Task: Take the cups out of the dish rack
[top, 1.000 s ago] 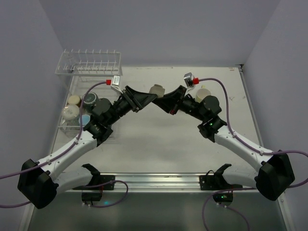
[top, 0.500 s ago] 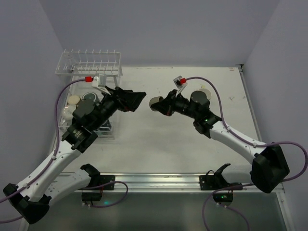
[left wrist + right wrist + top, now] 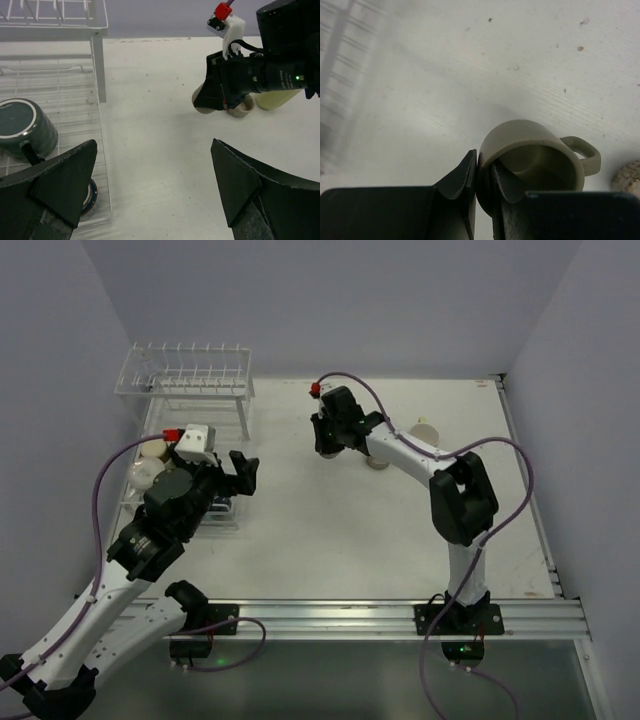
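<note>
The tan mug [image 3: 535, 160] shows low in the centre of the right wrist view, handle to the right, its rim pinched between the right fingers [image 3: 457, 187], one inside and one outside. In the overhead view that grip is at upper centre above the white counter [image 3: 330, 530], well apart from the dish rack [image 3: 185, 370] at upper left. The left fingers [image 3: 60, 175] are spread wide, holding nothing, beside the rack's lower tray, where a dark grey mug [image 3: 22, 131] stands upside down.

The left arm [image 3: 105, 588] and right arm [image 3: 400, 448] pair white links with black joint housings; purple cables [image 3: 345, 375] end in red plugs [image 3: 171, 433]; the fingers [image 3: 55, 185] are black wedges.
</note>
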Available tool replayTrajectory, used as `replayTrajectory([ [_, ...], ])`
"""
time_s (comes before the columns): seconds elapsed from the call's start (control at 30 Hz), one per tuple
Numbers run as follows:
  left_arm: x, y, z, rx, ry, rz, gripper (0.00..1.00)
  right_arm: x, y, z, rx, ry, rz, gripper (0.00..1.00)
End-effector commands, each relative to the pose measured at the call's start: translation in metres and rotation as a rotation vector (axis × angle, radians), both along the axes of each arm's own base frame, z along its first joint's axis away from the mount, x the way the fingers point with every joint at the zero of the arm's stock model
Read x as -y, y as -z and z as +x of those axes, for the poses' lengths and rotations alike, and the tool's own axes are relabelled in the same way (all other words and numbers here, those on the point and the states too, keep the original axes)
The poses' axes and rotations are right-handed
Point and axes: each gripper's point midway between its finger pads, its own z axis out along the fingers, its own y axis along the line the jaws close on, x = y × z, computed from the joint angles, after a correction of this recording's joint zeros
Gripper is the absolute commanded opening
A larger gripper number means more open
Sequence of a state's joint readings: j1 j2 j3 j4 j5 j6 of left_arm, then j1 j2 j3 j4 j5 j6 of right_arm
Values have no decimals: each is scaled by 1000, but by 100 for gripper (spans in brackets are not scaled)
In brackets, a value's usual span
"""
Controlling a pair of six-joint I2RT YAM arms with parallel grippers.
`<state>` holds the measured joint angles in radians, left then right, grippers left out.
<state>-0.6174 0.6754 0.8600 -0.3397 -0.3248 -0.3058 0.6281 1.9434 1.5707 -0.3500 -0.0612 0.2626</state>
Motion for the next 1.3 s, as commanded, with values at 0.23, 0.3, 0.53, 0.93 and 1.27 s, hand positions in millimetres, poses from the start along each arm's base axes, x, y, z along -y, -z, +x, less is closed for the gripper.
replayTrajectory([
  [0.23,-14,16,-1,11,-40,84,100,30,56,41,-78,51,-258,0],
  [0.3,-14,18,-1,7,-40,85,100,33,62,42,-99,54,-271,0],
  [0.53,-17,22,4,-8,-68,95,100,42,76,35,-120,68,-305,15],
  [0.93,-26,-40,20,7,-194,-1,100,19,-54,1,30,19,38,72],
  [1.27,-39,-85,117,-57,-390,-5,100,32,-97,-111,103,-69,442,82],
])
